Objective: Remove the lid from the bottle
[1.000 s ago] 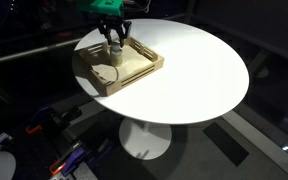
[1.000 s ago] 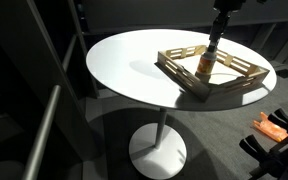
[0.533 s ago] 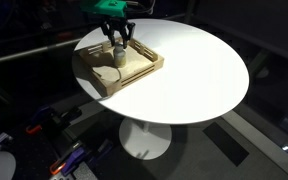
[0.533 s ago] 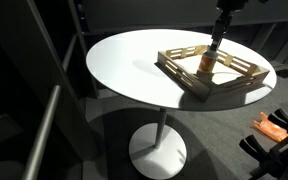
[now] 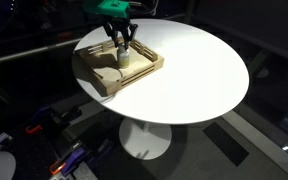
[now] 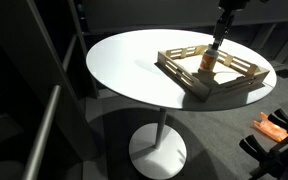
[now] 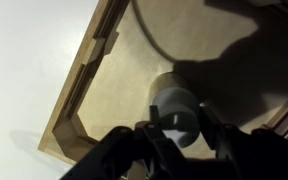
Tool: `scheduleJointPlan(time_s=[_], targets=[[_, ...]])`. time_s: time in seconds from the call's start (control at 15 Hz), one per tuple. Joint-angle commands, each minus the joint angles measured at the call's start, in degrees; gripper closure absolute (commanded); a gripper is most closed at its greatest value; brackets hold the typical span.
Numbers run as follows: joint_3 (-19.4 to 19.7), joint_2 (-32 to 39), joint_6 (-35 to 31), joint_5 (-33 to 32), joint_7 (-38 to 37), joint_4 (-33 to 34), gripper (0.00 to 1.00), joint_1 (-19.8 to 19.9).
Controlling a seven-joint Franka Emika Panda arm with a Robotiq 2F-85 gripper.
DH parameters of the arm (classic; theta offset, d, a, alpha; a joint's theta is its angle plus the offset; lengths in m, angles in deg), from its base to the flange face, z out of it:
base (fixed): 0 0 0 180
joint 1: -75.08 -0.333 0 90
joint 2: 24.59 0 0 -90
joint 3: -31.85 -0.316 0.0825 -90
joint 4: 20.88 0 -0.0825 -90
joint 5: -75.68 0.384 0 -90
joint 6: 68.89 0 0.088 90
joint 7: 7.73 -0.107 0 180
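The small pale bottle [image 5: 124, 60] [image 6: 209, 64] stands inside the wooden tray [image 5: 144, 71] [image 6: 183, 79] on the round white table. My gripper [image 5: 122, 47] [image 6: 215, 48] comes down on it from above. In the wrist view the grey bottle [image 7: 174, 102] fills the middle, with its narrower lid [image 7: 184, 132] nearest the camera. The gripper [image 7: 182, 128] is shut on the lid, one dark finger pressed against each side. The bottle's base is hidden behind its own body.
The tray's slatted wall [image 7: 83, 76] runs along the left of the wrist view, with white table [image 7: 24, 60] beyond it. The tray sits towards one edge of the table [image 5: 199, 70] [image 6: 124, 58]. Dark floor and clutter [image 6: 274, 130] lie around the pedestal.
The jaws have closed in onto the lid. Gripper and bottle have shifted slightly sideways within the tray.
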Motion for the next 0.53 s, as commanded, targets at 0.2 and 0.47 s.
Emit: scheduleJointPlan(time_s=[0.2, 0.47], targets=[[0.0, -0.4, 0.9, -1.8, -2.3, 1.3, 0.70, 0.3], [0.1, -0.8, 1.9, -1.9, -3.8, 1.8, 0.78, 0.1]])
